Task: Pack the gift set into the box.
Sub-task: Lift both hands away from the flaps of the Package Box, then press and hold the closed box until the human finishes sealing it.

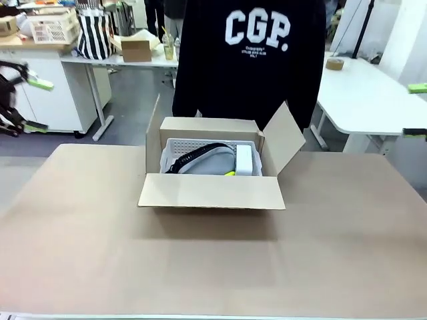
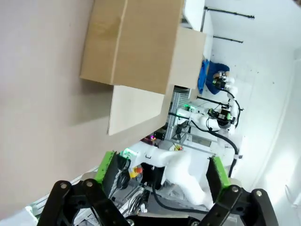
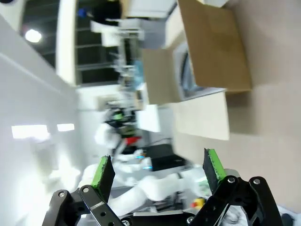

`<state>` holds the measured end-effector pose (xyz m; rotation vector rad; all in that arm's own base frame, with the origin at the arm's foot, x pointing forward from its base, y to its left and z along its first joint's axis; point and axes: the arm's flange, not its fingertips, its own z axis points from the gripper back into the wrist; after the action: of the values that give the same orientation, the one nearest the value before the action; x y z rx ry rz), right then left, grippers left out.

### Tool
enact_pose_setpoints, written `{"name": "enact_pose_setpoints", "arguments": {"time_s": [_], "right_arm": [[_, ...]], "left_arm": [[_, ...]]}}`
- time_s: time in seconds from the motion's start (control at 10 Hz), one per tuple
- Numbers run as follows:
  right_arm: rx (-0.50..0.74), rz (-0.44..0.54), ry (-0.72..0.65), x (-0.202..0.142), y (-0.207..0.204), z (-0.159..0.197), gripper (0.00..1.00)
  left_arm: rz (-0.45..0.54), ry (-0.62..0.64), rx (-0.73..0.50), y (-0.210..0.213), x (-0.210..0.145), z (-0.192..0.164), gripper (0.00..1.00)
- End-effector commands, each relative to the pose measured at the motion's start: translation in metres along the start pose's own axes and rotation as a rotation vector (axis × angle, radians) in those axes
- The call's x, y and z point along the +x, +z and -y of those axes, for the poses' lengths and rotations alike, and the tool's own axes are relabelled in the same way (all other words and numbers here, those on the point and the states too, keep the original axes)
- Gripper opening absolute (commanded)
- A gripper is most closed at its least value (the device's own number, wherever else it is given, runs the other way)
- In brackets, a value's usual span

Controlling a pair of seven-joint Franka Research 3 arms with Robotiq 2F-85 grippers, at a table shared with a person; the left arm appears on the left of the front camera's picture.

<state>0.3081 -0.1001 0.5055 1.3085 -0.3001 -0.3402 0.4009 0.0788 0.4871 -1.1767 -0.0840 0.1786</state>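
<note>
Box (image 1: pixel 212 191) at centre of worktop (image 1: pixel 200 267), flaps open, near flap folded down toward robot side. Gift set (image 1: pixel 208 162) lying inside box, pale face up, yellow-green edge near front wall. Left end effector (image 2: pixel 162 168) spread wide, empty, well apart from box. Right end effector (image 3: pixel 158 167) also wide, empty. Person (image 1: pixel 250 60) in dark sweatshirt just behind box.

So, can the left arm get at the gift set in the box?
Probably yes: the box flaps stand open, the gift set lies uncovered inside, and the left gripper is open and empty.
</note>
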Motion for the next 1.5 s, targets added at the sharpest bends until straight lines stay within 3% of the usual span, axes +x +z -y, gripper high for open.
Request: {"name": "enact_pose_setpoints", "arguments": {"time_s": [0.0,0.1,1.4], "right_arm": [[-0.008,0.040,-0.218,-0.004,-0.019,0.035,1.00],[0.000,0.000,0.000,0.000,0.000,0.000,1.00],[0.000,0.000,0.000,0.000,0.000,0.000,1.00]], "left_arm": [[-0.052,-0.007,0.029,-0.006,0.034,-0.003,1.00],[0.000,0.000,0.000,0.000,0.000,0.000,1.00],[0.000,0.000,0.000,0.000,0.000,0.000,1.00]]}}
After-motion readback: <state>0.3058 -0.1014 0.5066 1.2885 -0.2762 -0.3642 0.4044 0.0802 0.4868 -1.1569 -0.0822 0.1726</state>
